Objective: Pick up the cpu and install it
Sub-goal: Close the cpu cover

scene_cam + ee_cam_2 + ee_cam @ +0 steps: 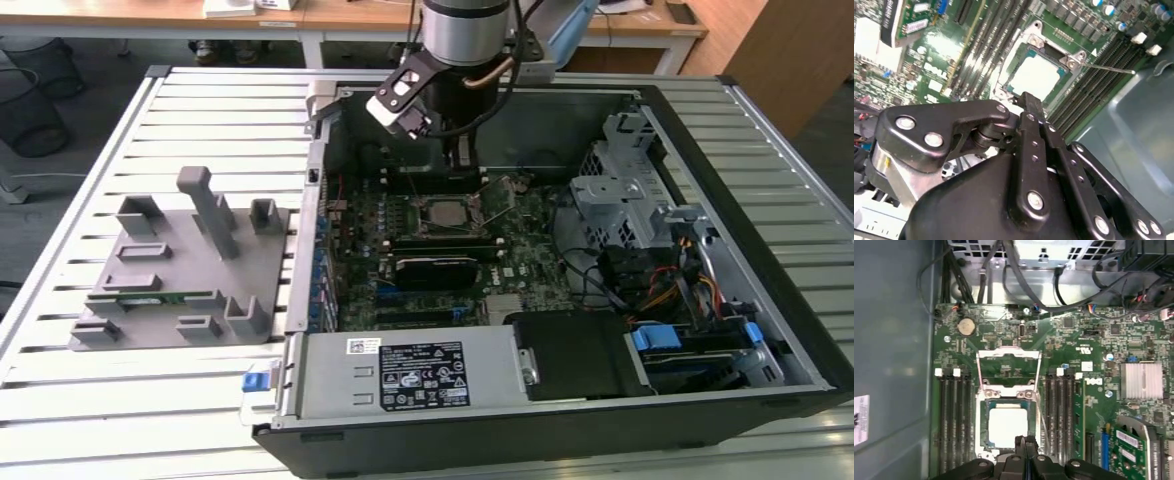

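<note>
Slatted metal table (80,400), open case (561,425) on it, gray fixture (174,270) at case's 9 o'clock in exterior view. Your gripper (461,165) hangs inside case over board. Fingers (1020,444) pinched together, nothing between them. Cpu (1008,426) lies flat in socket (983,432), silver top up, seen in both wrist views. Load frame (1009,357) flipped open, off cpu. Lever (1109,67) loose, sticking out over ram slots (956,425). Fingertips near cpu edge; above it, not touching.
</note>
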`<action>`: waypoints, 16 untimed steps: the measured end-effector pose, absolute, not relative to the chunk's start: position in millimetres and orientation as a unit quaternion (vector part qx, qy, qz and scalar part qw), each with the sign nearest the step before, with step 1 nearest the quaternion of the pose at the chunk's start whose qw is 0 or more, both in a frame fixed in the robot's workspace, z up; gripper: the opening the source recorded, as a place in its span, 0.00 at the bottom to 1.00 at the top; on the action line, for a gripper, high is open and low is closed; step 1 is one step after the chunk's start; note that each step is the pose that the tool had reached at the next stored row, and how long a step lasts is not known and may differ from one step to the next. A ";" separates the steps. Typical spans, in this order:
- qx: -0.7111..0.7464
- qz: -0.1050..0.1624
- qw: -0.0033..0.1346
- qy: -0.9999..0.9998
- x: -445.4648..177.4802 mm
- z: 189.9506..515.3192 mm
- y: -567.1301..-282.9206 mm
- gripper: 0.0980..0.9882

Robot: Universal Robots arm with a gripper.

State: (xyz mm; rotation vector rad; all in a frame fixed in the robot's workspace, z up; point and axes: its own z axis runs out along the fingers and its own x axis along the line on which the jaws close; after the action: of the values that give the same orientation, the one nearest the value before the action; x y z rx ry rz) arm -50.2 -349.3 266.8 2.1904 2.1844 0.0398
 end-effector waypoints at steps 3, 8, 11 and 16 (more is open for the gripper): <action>0.708 0.013 0.024 0.706 -45.6 266.7 -349.4 0.01; 0.708 0.010 0.022 0.706 -27.7 266.5 -349.3 0.01; 0.707 0.010 0.021 0.707 -20.5 266.5 -349.4 0.01; 0.702 0.010 0.021 0.712 -14.9 266.5 -349.4 0.01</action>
State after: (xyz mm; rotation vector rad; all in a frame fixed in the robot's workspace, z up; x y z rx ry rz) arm -14.9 -349.4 266.5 2.1755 2.2081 0.0310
